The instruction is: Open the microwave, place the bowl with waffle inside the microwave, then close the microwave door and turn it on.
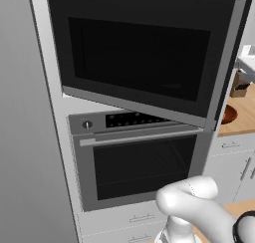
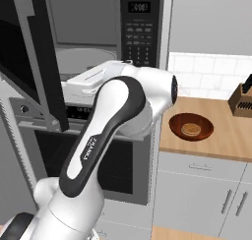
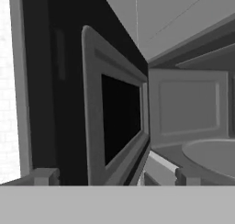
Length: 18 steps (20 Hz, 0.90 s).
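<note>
The claw (image 3: 112, 176) stands spread wide and holds nothing; its two grey fingertips (image 3: 44, 176) rise at the bottom of the hand view, well apart from each other. Straight ahead of the claw, nearest to it, is the microwave door (image 3: 114, 122), swung open, with its inner frame and dark window facing the camera on the hand. The door's lower edge runs down between the two fingertips. Whether a fingertip touches the door cannot be told.

Beyond the door, to the right in the hand view, the microwave (image 2: 135, 27) lies open: grey inner walls and, low in the cavity, the round glass turntable (image 3: 215, 156). In the right base view the keypad panel (image 2: 139, 30) shows past the white arm, on the right side of the cavity, and the vertical grey handle (image 2: 27, 47) runs along the door's free edge. Under the microwave sits the oven (image 1: 139, 162), shut, with a horizontal bar handle.

Farther off, well apart from the claw and to the right of the microwave column, the bowl (image 2: 191, 126) rests on the wooden desk (image 2: 211, 145), and the waffle (image 2: 190, 130) lies flat inside it. A knife block (image 2: 242, 100) stands behind the bowl, toward the tiled wall.
</note>
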{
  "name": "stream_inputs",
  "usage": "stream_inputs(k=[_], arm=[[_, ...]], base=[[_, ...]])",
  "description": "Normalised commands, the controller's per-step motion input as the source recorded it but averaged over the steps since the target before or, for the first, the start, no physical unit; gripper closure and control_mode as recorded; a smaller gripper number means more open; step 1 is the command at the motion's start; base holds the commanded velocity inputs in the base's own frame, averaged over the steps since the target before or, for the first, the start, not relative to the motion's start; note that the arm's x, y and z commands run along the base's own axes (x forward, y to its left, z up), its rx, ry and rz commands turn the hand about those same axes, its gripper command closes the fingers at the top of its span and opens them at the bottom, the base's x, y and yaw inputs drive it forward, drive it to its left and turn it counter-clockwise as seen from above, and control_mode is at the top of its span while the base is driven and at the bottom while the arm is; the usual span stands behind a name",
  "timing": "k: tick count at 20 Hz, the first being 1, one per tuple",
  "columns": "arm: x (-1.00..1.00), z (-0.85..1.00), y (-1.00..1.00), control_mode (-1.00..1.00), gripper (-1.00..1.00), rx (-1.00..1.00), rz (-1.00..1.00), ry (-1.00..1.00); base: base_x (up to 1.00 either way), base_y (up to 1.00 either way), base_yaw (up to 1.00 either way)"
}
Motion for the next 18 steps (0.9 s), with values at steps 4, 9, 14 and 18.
stream_inputs(k=[4,9,14,18], arm=[[0.3,-0.12,0.38,-1.0,-1.0,0.0,0.0,0.0],[0.15,0.0,0.48,-1.0,-1.0,0.0,0.0,0.0],[-0.05,0.0,0.51,-1.0,-1.0,0.0,0.0,0.01],[-0.58,0.0,0.51,-1.0,-1.0,0.0,0.05,0.0]], base=[[0.0,0.0,0.0],[0.0,0.0,0.0],[0.0,0.0,0.0],[0.0,0.0,0.0]])
